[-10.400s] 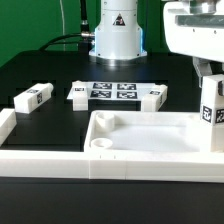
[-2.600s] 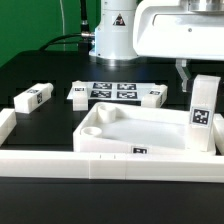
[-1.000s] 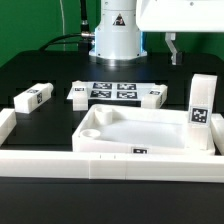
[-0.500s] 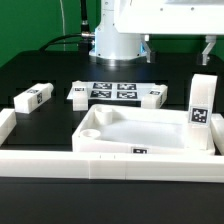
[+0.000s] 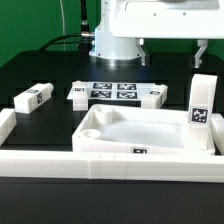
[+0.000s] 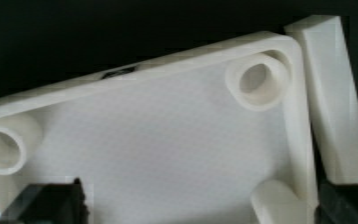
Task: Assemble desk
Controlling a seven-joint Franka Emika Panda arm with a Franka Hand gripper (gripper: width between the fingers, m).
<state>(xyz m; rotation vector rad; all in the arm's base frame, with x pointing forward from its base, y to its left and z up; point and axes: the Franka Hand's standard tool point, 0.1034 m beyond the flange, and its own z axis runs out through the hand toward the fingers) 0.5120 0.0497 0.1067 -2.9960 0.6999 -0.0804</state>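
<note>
Now: gripper (image 5: 172, 55) spread wide, empty, above the tabletop (image 5: 130, 122). One leg (image 5: 203, 108) stands upright in its corner on the exterior view's right. Probably fetching another comes next: that calls for dropping squarely over a loose leg (image 5: 152, 96) by the marker board (image 5: 112, 91).

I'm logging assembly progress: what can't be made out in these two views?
- Exterior view: the foot of the upright leg is hidden behind the near rim of the tabletop, so its seating is unclear.
- Exterior view: everything above the gripper is cut off by the top edge.
- Exterior view: the tag on the lying leg at the left is too small to read.
- Wrist view: the fingertips are dark, blurred and cut by the frame edge.
</note>
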